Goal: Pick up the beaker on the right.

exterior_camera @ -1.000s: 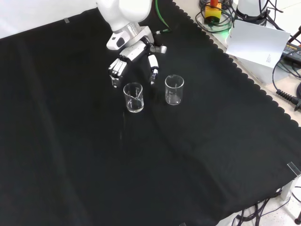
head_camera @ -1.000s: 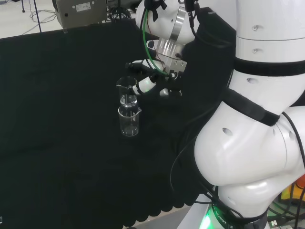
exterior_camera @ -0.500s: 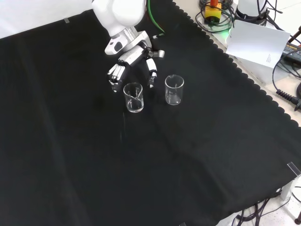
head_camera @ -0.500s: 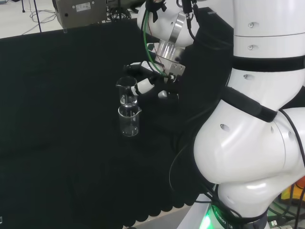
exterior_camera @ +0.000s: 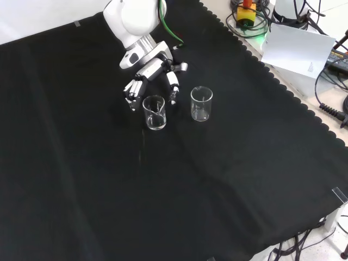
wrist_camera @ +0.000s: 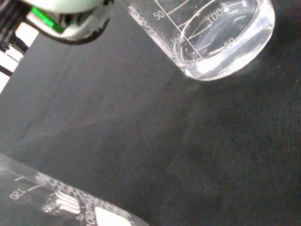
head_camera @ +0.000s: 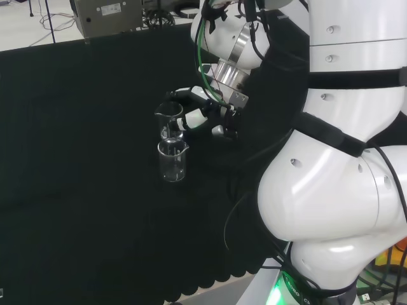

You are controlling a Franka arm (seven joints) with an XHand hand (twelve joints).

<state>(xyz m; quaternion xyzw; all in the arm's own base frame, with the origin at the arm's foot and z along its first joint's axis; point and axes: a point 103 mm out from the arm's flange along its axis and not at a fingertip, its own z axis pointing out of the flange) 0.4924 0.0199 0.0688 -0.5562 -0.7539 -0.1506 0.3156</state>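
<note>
So two clear beakers stand upright on the black cloth [exterior_camera: 81, 179], up toward its far edge in the front view. The hand [exterior_camera: 149, 76] sits with spread, relaxed fingers straddling the left beaker [exterior_camera: 154, 112], holding nothing. The right beaker [exterior_camera: 201, 103] stands just beside it, apart from the hand.

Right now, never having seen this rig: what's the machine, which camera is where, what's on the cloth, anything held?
It is a white robot arm ending in a black and white hand. The head view looks over the arm from behind, the front view faces it from above, and the wrist view sits by the palm. Two clear beakers stand apart on the black cloth: one beaker just below the hand's open fingers in the front view, the other beaker to its right. Nothing is held yet.
</note>
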